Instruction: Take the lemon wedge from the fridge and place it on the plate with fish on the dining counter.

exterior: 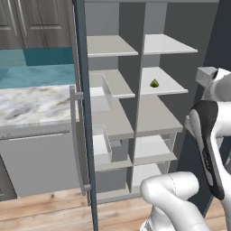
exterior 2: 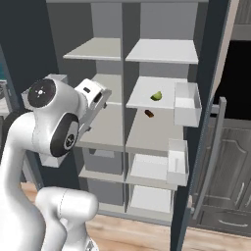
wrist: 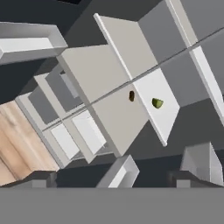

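pale grey fridge shelf, right column | tiny yellow-green pointed lemon wedge mid-shelf | small dark brown lump on shelf below

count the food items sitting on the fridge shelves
2. The lemon wedge sits on a right-hand shelf; a small dark item lies on the shelf just below it. Shelf corners may hide others.

small dark item under lemon wedge's shelf too small to identify, fridge top cropped
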